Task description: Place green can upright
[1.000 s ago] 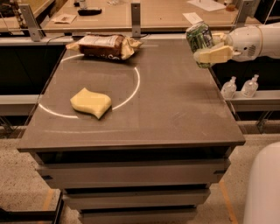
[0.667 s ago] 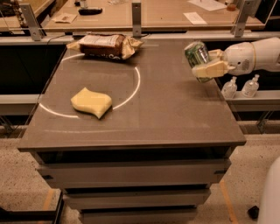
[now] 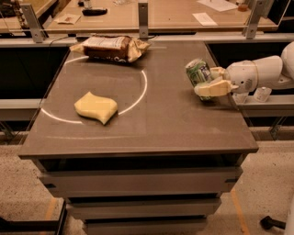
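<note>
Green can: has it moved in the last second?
Yes. The green can, held in the gripper, has dropped from level with the chip bag to low over the table's right side, drifting slightly left.

Green can, patterned body, silver top, tilted — gripped in the hand, right side of table

Grey table with drawers stands on speckled floor, wooden desk behind.
</note>
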`<state>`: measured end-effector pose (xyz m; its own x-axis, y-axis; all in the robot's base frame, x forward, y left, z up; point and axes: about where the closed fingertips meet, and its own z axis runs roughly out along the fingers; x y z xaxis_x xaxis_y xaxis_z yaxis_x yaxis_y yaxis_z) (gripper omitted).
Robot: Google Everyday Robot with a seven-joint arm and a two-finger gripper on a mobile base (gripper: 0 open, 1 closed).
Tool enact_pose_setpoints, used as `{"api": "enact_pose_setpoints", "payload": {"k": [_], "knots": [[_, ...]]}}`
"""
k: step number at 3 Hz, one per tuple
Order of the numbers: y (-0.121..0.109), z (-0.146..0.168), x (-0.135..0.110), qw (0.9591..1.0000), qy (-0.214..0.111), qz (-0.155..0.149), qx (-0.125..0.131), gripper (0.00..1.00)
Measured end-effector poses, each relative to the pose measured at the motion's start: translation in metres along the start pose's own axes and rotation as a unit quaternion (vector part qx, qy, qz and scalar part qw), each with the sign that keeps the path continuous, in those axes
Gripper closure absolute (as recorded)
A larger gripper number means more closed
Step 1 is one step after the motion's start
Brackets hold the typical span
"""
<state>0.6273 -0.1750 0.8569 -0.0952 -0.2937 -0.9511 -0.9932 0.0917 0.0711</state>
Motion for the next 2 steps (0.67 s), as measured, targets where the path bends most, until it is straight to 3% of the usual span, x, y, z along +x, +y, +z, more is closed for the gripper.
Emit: {"api": "enact_pose_setpoints", "payload": {"k": [2], "knots": [[0.0006, -0.0006, -0.0027, 1.0000, 0.000, 0.000, -0.001, 1.00]]}}
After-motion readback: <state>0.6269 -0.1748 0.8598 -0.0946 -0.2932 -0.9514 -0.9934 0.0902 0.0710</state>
